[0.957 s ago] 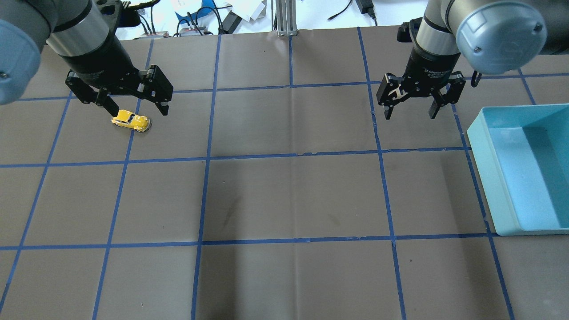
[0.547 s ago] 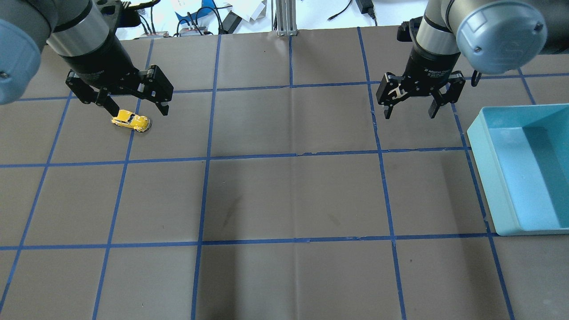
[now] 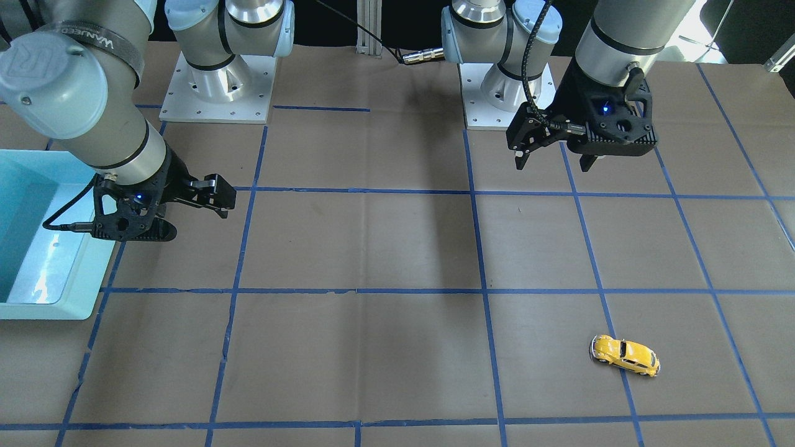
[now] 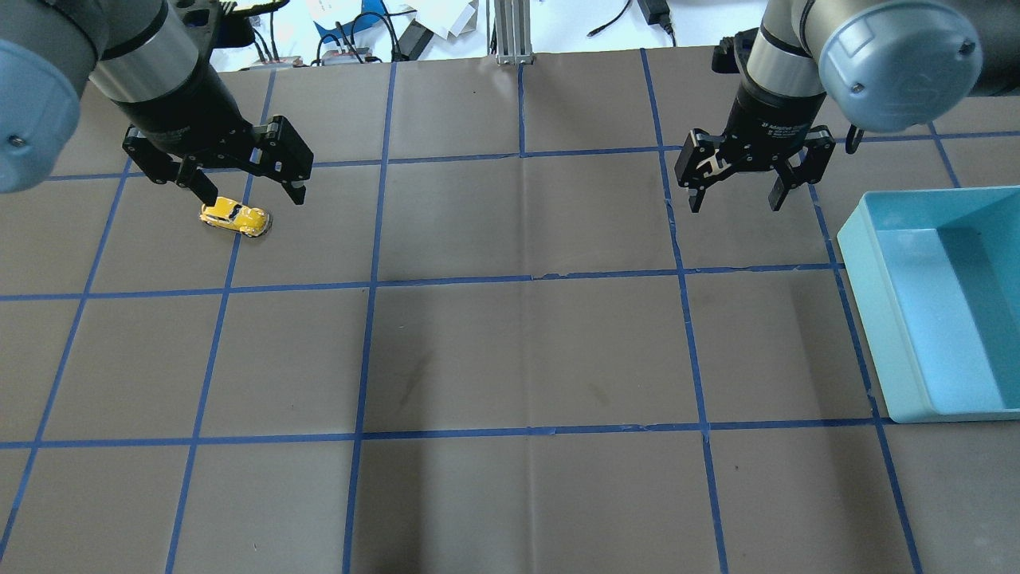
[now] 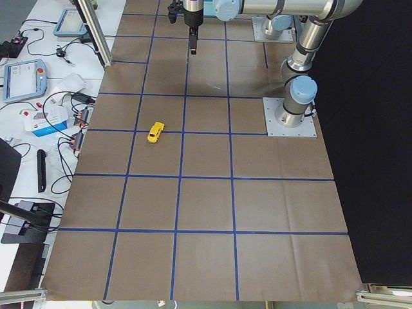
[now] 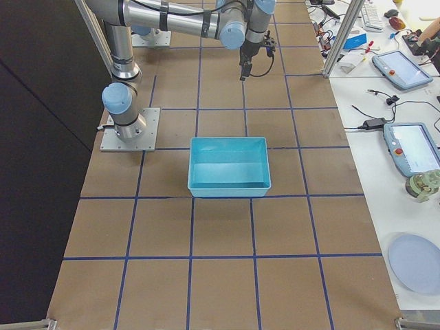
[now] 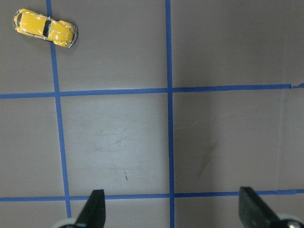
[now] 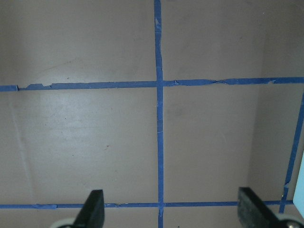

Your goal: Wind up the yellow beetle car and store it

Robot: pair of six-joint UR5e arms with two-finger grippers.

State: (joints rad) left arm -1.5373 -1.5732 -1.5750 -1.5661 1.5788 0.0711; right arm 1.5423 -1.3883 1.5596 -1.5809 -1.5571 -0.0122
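The yellow beetle car (image 4: 235,218) stands on the brown table, over a blue tape line; it also shows in the front view (image 3: 624,355) and the left side view (image 5: 155,132). My left gripper (image 4: 253,195) is open and empty, held high above the table. In the front view (image 3: 553,164) it is well apart from the car, on the robot's side of it. The left wrist view shows the car (image 7: 44,28) far off at the upper left, outside the open fingers (image 7: 93,209). My right gripper (image 4: 734,203) is open and empty, hovering left of the teal bin (image 4: 865,303).
The teal bin (image 3: 37,307) sits at the table's right side from the robot and holds nothing; it also shows in the right side view (image 6: 227,189). Blue tape lines grid the table. Cables and devices lie beyond the far edge (image 4: 358,32).
My left gripper has barely moved in the overhead view. The car and the right gripper have not moved.
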